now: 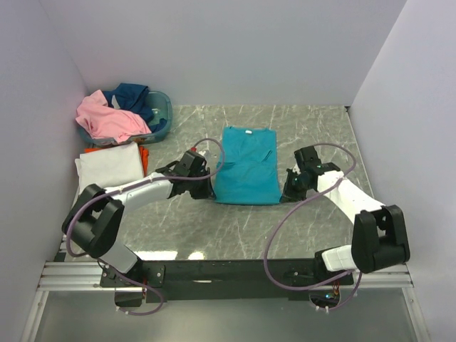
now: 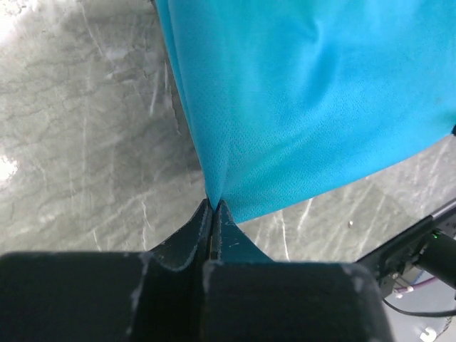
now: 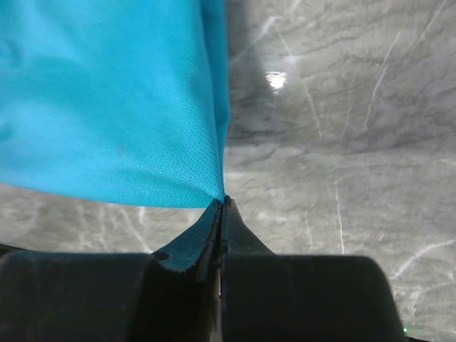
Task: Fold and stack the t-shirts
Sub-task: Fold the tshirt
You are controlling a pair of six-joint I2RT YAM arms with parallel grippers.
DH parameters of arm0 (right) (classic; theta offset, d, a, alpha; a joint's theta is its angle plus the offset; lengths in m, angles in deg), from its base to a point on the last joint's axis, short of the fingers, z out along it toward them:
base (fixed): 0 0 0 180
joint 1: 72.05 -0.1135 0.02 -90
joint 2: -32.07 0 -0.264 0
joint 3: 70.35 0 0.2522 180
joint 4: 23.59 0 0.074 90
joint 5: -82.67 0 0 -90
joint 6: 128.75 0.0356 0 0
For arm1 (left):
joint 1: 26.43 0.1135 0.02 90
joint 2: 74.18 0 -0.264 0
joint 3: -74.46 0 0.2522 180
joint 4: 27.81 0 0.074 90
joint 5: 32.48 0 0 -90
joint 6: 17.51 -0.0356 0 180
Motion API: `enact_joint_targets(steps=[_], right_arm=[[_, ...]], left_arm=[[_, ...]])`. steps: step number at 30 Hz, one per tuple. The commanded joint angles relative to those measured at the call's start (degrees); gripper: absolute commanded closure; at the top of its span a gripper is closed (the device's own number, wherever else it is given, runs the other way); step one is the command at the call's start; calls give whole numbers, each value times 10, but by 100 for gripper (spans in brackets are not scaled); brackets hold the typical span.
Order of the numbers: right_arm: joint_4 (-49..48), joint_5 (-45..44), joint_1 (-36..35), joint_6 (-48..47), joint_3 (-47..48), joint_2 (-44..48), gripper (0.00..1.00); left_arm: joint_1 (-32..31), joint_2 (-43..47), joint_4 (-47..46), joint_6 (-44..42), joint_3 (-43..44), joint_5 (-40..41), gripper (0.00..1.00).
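Observation:
The teal t-shirt [image 1: 247, 165] lies narrow and folded lengthwise in the middle of the table, collar at the far end. My left gripper [image 1: 207, 191] is shut on its near left corner [image 2: 214, 192]. My right gripper [image 1: 286, 193] is shut on its near right corner [image 3: 221, 191]. Both corners are lifted slightly off the marble. The pink t-shirt [image 1: 108, 117] and navy t-shirt [image 1: 135, 96] sit in the basket. The white t-shirt [image 1: 107, 165] lies folded at the left on top of the orange t-shirt [image 1: 142, 152], which shows only at its edge.
The oval blue-grey basket [image 1: 162, 121] stands at the back left corner. White walls close in the left, back and right sides. The grey marble table [image 1: 214, 228] has bare surface near the arm bases.

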Motion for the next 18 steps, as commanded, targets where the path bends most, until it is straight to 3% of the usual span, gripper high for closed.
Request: enact_joint_targets(steps=[1, 18], right_arm=[[41, -15, 1, 0, 27, 34, 100], [176, -24, -57, 73, 39, 215, 100]], left_arm=[[0, 31, 38, -1, 21, 14, 100], [0, 170, 195, 19, 32, -5, 100]])
